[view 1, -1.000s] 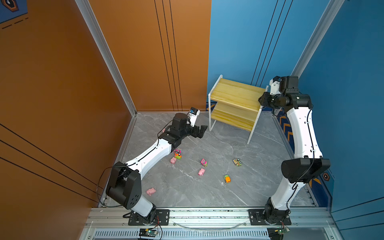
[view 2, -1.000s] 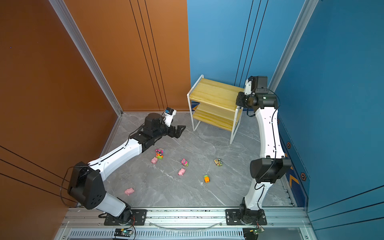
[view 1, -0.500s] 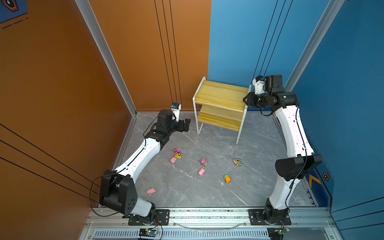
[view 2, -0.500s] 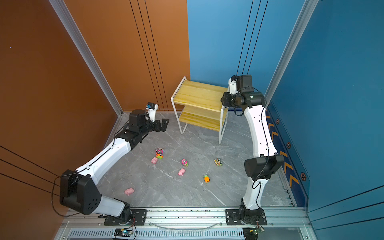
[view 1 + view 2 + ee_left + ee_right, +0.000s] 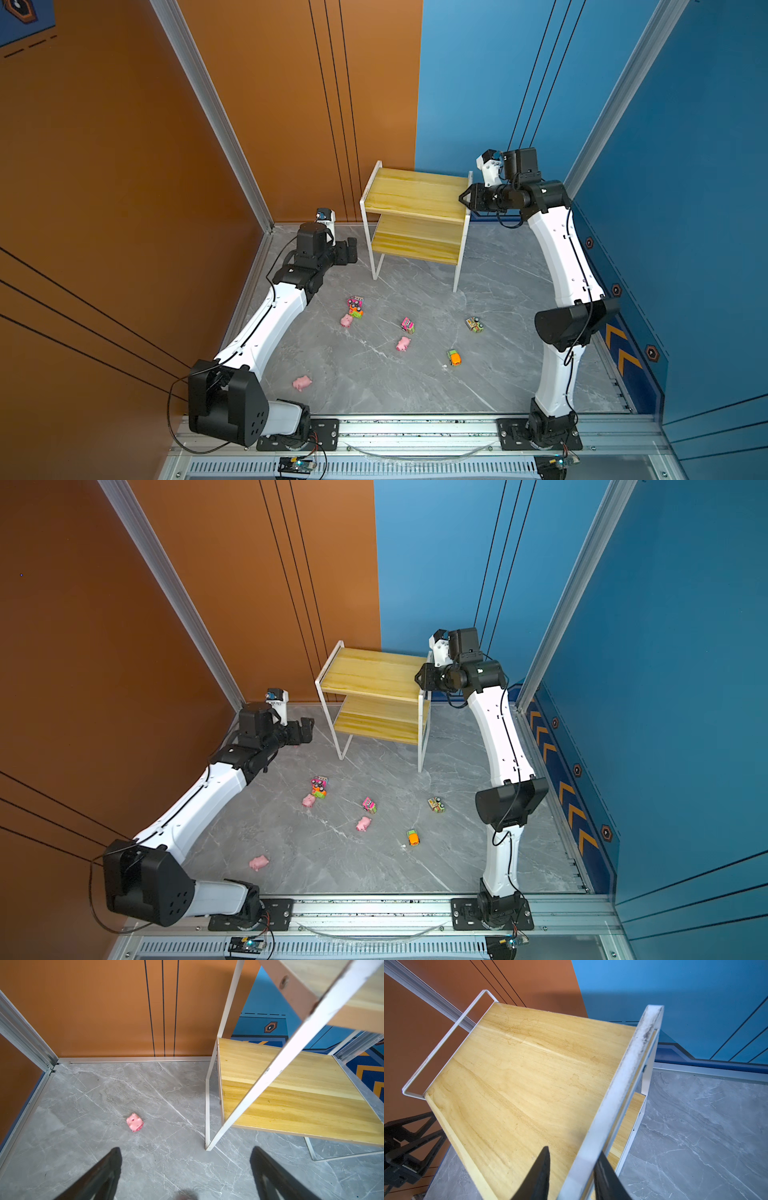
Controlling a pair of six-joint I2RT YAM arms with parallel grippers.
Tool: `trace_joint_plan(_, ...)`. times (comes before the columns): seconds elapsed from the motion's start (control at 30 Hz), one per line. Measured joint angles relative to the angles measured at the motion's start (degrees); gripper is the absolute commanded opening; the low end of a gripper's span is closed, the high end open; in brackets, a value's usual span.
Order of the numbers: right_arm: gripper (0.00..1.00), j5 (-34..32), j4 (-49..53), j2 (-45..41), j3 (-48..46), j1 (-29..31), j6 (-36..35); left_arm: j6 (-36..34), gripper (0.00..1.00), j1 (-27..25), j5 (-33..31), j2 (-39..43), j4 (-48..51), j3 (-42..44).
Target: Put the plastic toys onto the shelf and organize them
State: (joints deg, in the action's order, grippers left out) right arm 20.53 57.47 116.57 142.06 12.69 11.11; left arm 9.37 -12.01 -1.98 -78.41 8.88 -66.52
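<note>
Shelf of two pale yellow wooden boards on thin white metal frame, upright at back of grey marble-patterned floor in both top views, near seam of orange wall and blue wall. Both boards bare.

Small plastic toys loose on floor in front of shelf, well apart from it: pink truck touching green-and-orange truck, rounded pink pig just beside them; further trucks and pigs spread towards aluminium front rail. One more pink pig only plain from left wrist, beside shelf's leg.

Right gripper at shelf's upper side rail, jaws slightly parted astride it, one finger clear of rail. Left gripper well above floor, just left of shelf, spread wide, empty.

Truck details too small to make out.
</note>
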Motion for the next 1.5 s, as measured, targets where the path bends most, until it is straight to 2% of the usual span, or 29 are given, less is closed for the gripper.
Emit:
trace_joint_plan(0.43,0.72,-4.11,-6.19,4.07,2.78,-0.72,-2.38,0.15,0.97,0.0,0.09,0.63,0.15,0.04)
trace_joint_plan(0.6,0.9,-5.68,-10.58,3.45,1.97,-1.55,-2.21,0.57,0.97,0.0,2.71,0.11,-1.2,0.04)
trace_joint_plan(0.67,0.93,-5.84,-13.75,1.31,-1.53,-2.16,-1.75,1.05,0.96,0.0,4.35,-0.31,-2.82,0.35)
trace_joint_plan(0.8,0.93,-6.95,-21.24,-6.73,-12.98,-3.13,0.46,2.12,0.95,-0.33,8.46,-1.03,-7.32,1.86)
trace_joint_plan(1.0,0.91,-11.85,-34.38,-25.86,-37.9,-2.23,5.88,2.75,0.93,-2.34,15.26,-3.93,-17.03,3.76)
trace_joint_plan(1.13,0.9,-14.91,-40.3,-36.81,-51.78,1.01,8.35,2.71,0.9,-2.99,17.33,-6.71,-22.6,3.91)
trace_joint_plan(1.23,0.9,-18.16,-42.77,-41.27,-58.38,5.25,8.76,2.6,0.87,-2.99,17.51,-8.48,-26.25,3.91)
trace_joint_plan(1.37,0.89,-22.93,-44.68,-43.23,-63.76,11.82,8.63,2.25,0.66,-2.89,17.75,-10.6,-30.51,3.91)
trace_joint_plan(1.5,0.89,-26.95,-45.27,-43.23,-66.05,15.54,7.82,2.54,0.5,-2.89,18.56,-11.76,-33.83,3.91)
